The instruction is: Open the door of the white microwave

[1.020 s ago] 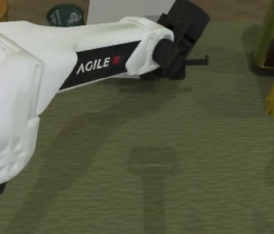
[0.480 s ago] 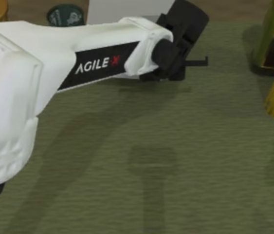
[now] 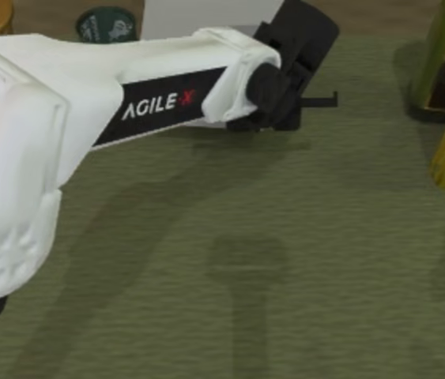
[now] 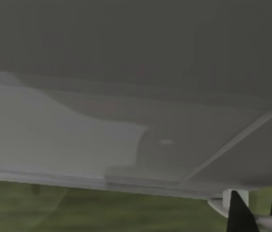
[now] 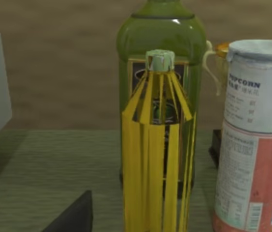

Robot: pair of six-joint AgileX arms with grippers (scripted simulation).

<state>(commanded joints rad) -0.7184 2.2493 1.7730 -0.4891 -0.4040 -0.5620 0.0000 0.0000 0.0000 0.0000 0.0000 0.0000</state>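
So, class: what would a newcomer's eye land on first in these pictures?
The big white left arm sweeps across the top view from the left, its black tool up against the white microwave at the far edge. On the right stand a dark green glass bottle and a yellow slatted bottle, beside a popcorn can.

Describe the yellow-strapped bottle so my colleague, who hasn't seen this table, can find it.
Start at the table's right edge in the top view, where a big dark-green bottle stands. Just in front of it is the yellow-strapped bottle. Vertical yellow strips fanning down from a pale cap set it apart from the green bottle and the popcorn can beside it.
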